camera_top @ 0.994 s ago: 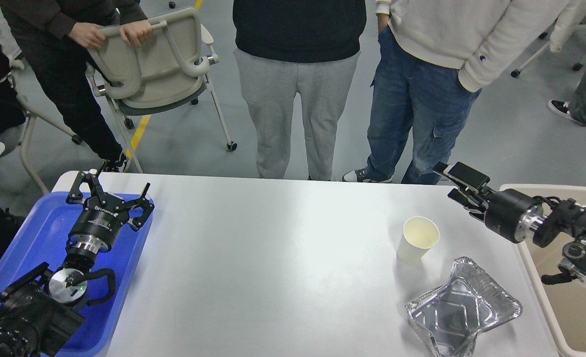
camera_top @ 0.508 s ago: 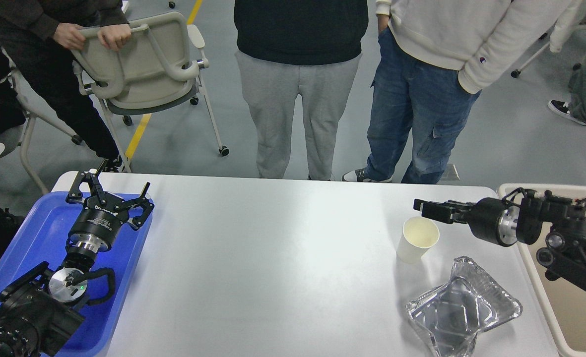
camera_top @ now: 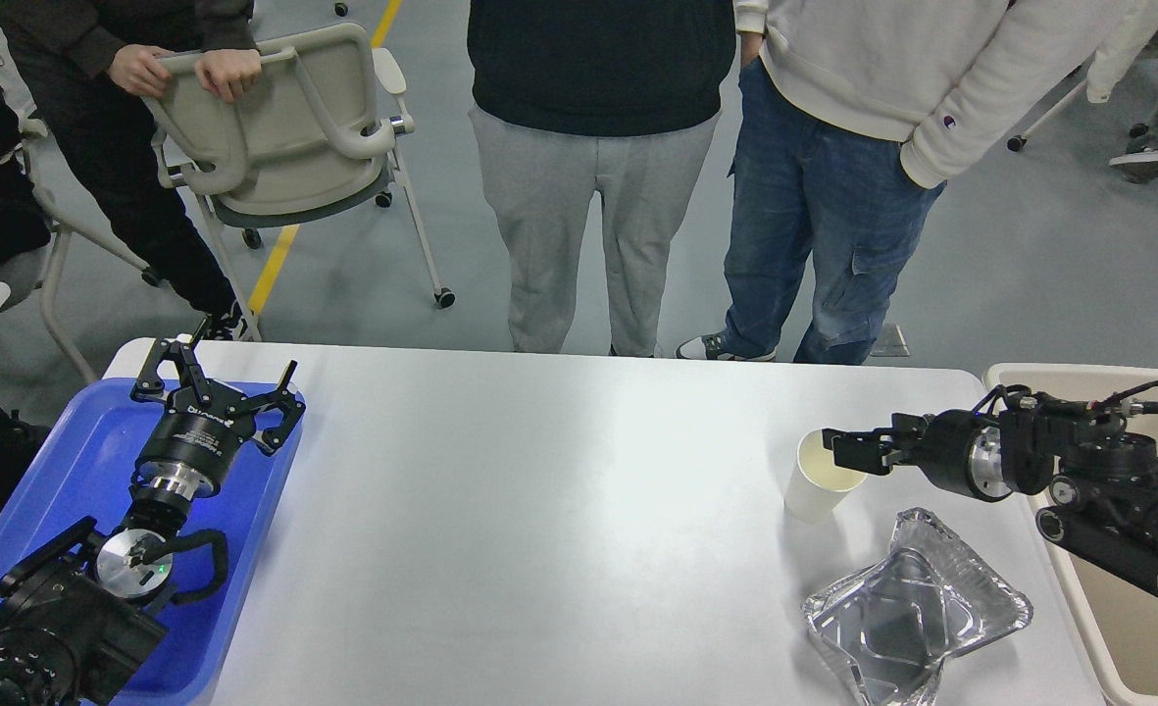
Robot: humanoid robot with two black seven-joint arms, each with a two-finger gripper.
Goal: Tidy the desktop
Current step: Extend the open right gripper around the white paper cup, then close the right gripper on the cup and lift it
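Two jaws: left gripper spread wide, right gripper unreadable at the cup.

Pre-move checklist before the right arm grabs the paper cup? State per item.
1. Paper cup upright on the desktop: ok.
2. Right gripper at the cup's rim: ok.
3. Right gripper open enough for the cup: cannot tell, seen side-on.
4. Foil tray apart from the cup: ok.
5. Beige bin within view for the drop: ok.
6. Left gripper open, parked over the blue tray, out of the way: ok.
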